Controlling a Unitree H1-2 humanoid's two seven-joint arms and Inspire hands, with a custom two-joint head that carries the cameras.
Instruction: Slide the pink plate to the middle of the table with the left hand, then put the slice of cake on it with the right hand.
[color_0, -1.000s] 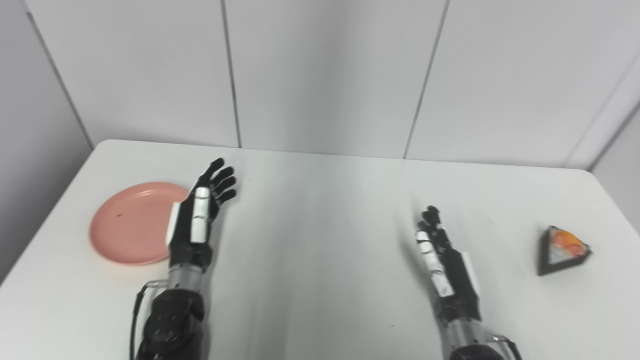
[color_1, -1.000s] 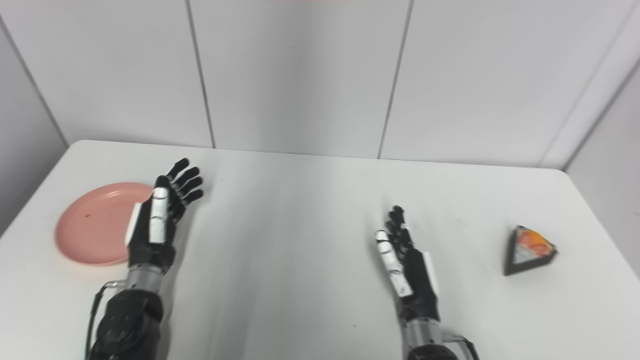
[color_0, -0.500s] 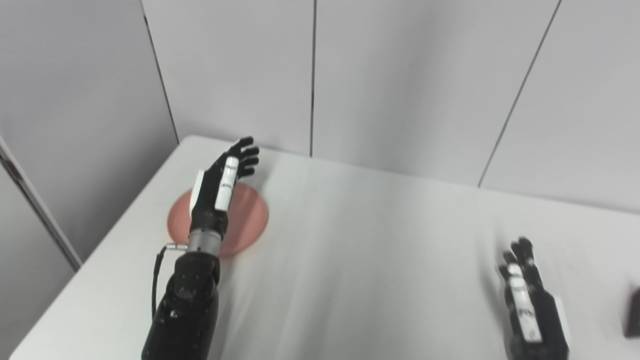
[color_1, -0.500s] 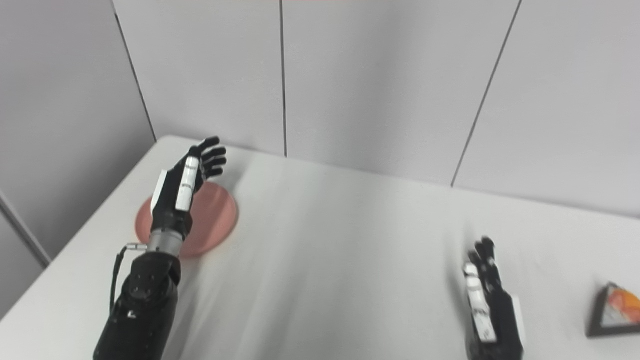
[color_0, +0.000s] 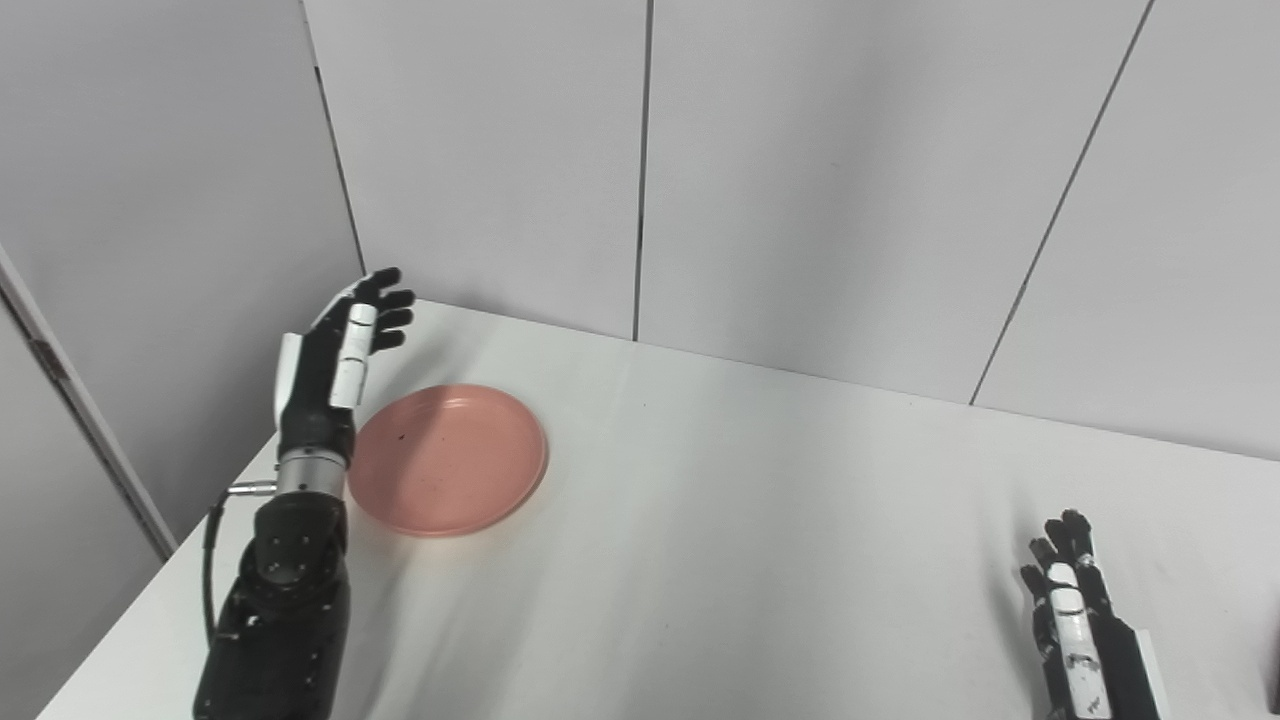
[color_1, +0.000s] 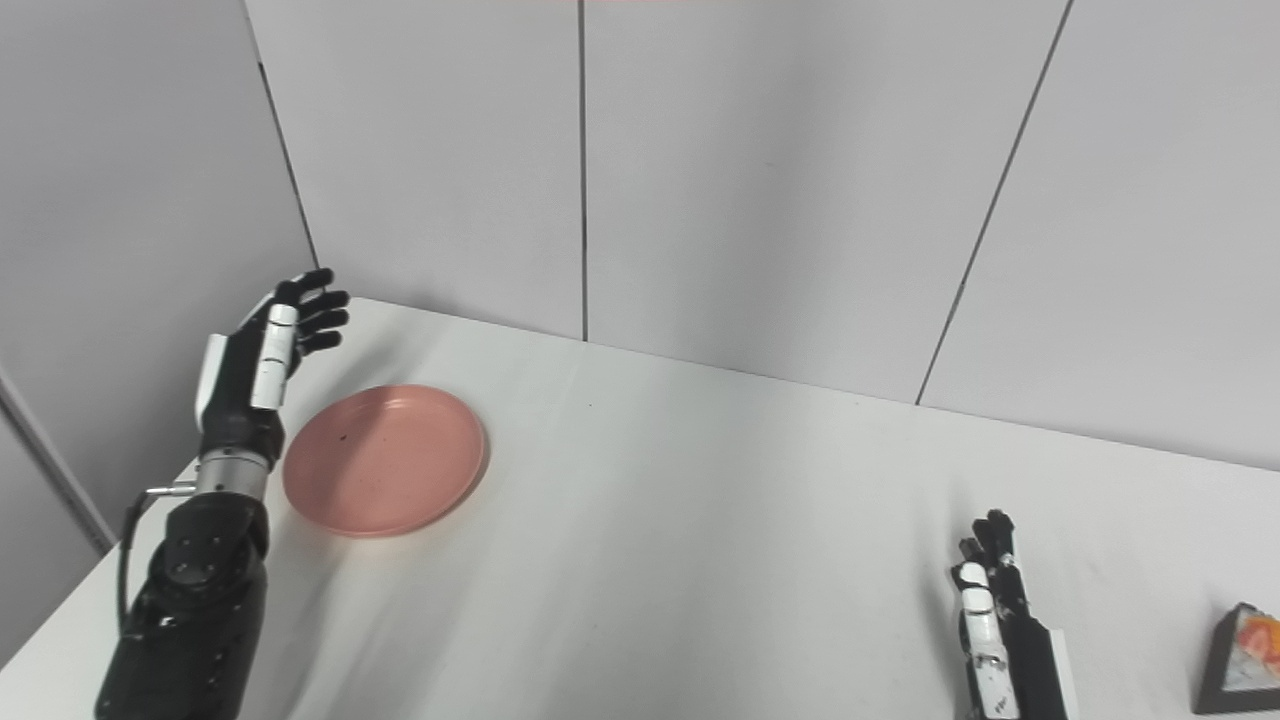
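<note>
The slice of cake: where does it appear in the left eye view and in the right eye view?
Left eye view: only a dark sliver shows at the right edge; it cannot be identified as the cake.
Right eye view: slice of cake in the bottom right corner, right of the right hand.
Shared landmark: pink plate at the left.

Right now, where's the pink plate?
The pink plate lies flat at the table's far left, just right of the raised left hand, untouched.
</note>
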